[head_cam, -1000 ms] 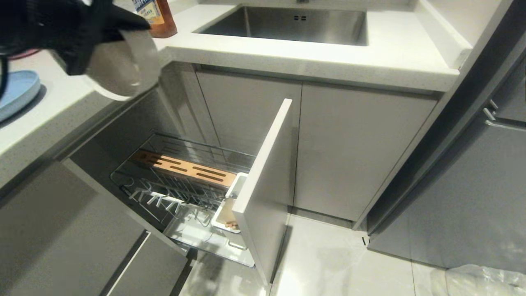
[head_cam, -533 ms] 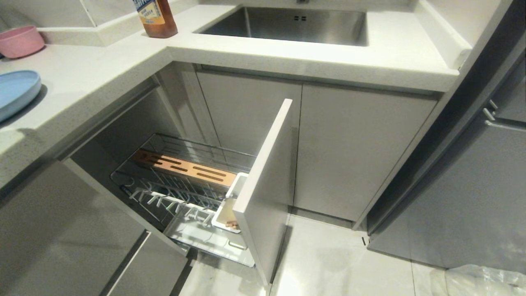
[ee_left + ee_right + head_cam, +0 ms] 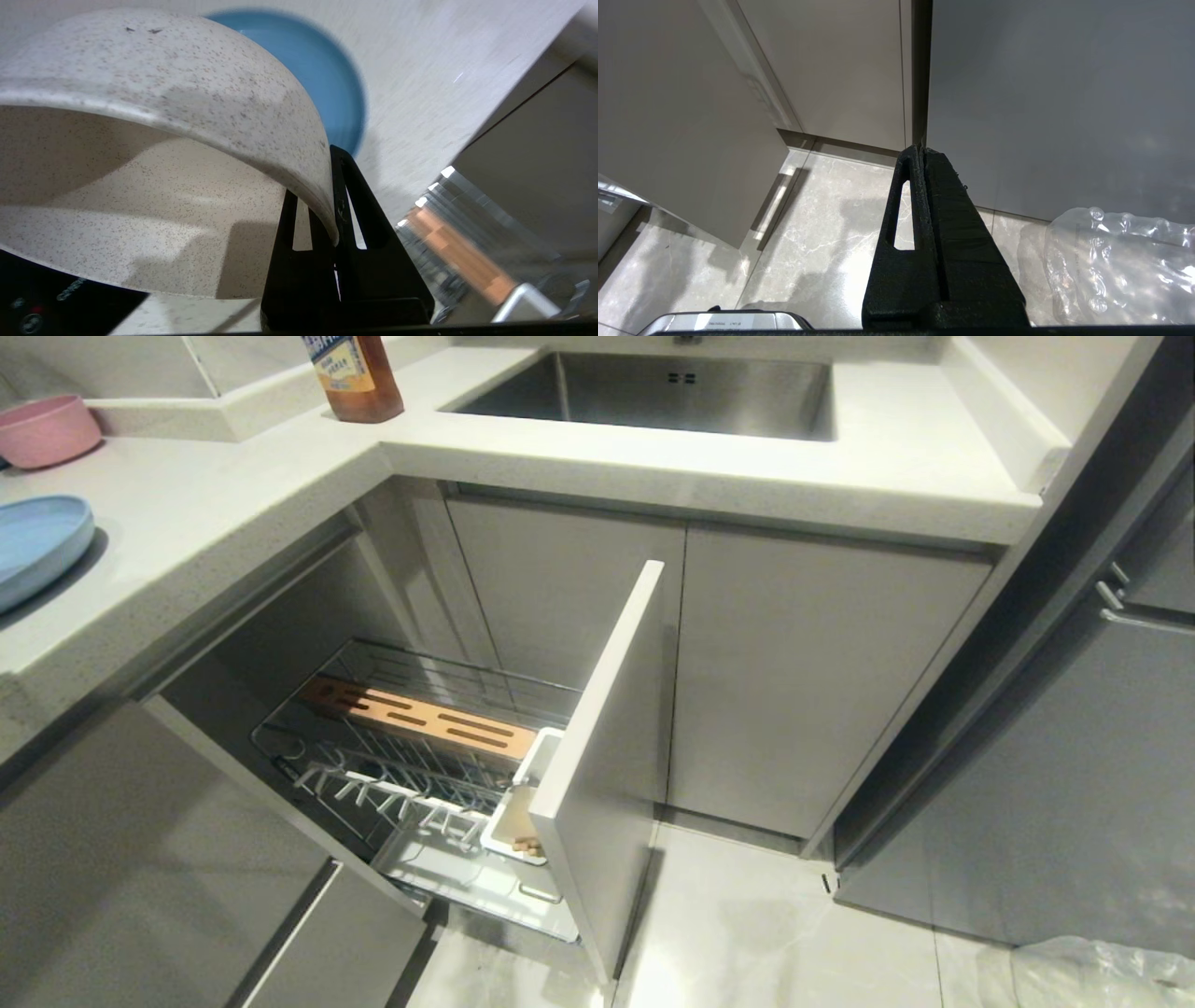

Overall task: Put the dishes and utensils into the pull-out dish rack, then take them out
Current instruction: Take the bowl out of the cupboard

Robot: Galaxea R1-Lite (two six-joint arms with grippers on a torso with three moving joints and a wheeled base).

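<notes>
My left gripper (image 3: 322,186) is shut on the rim of the cream speckled bowl (image 3: 154,116), one finger inside and one outside. It is out of the head view. In the left wrist view the bowl hangs over the white counter, in front of the light-blue plate (image 3: 327,79). In the head view that plate (image 3: 37,546) lies at the counter's left edge. The pull-out dish rack (image 3: 411,775) stands open below, with its orange wooden strip (image 3: 420,717), white utensil cup (image 3: 513,821) and grey drawer front (image 3: 607,775). Tan tips show in the cup. My right gripper (image 3: 921,151) is shut and empty, parked over the floor.
A pink bowl (image 3: 47,429) and an amber bottle (image 3: 355,378) stand at the back of the counter, beside the steel sink (image 3: 653,392). A clear plastic bag (image 3: 1092,975) lies on the floor at the right. Closed grey drawers flank the rack.
My left gripper with the bowl, over the counter edge at the head view's upper left a second ago, has swung out of that view to the left. The rack has not moved.
</notes>
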